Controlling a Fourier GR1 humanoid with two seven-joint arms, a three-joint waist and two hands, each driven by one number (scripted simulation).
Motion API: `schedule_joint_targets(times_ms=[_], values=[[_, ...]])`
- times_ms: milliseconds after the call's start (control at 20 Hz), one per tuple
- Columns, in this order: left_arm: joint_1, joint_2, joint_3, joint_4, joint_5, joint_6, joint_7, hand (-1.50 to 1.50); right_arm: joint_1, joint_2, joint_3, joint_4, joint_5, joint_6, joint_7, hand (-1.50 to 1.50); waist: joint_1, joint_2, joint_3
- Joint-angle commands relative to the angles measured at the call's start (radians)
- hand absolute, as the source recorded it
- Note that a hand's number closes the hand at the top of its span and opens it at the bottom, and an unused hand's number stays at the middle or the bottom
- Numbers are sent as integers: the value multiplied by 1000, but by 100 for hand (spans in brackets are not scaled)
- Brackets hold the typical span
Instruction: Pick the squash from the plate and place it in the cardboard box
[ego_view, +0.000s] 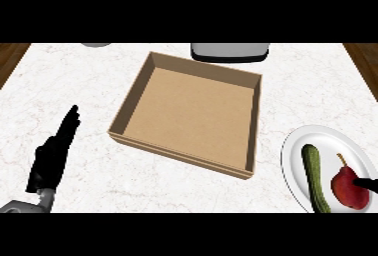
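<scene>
Two items, long green squash (316, 179) & red pear (348, 187), on glossy white plate (294, 150); left hand (52, 157) straight-fingered, right hand (367, 184) state unclear.

- I see even, bright light over the marble counter (184, 190), no glare.
- Soft shading darkens the cardboard box (188, 112) inner walls, deepest along its left wall.
- Cast shadows faint.

Kitchen: marble counter (96, 180), plate (295, 175) of produce.

I see a long slender green squash (316, 178) lying lengthwise on a white round plate (294, 150) at right, open shallow brown cardboard box (190, 113) at centre, apart.
</scene>
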Motion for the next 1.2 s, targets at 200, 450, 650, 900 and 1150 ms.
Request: schedule_joint_targets(times_ms=[200, 450, 650, 900, 1150], values=[[2, 3, 17, -7, -14, -5, -5, 0, -3, -233, 130, -118, 52, 276, 286, -150, 15, 3, 0], [63, -3, 23, -36, -15, -30, -22, 0, 35, -189, 205, -283, 70, 298, 461, -150, 7, 0, 2], [35, -52, 14, -46, -72, -13, 40, 0, 27, -147, 183, -251, 129, 337, 502, -150, 2, 1, 3], [86, -64, 29, -78, -102, -42, 9, 0, -71, -24, 235, -309, 206, 319, 705, -150, 9, 2, 3], [72, -85, 91, -49, -113, -91, 7, 0, -39, 45, 208, -284, 287, 372, 712, -150, 5, 2, 3]])
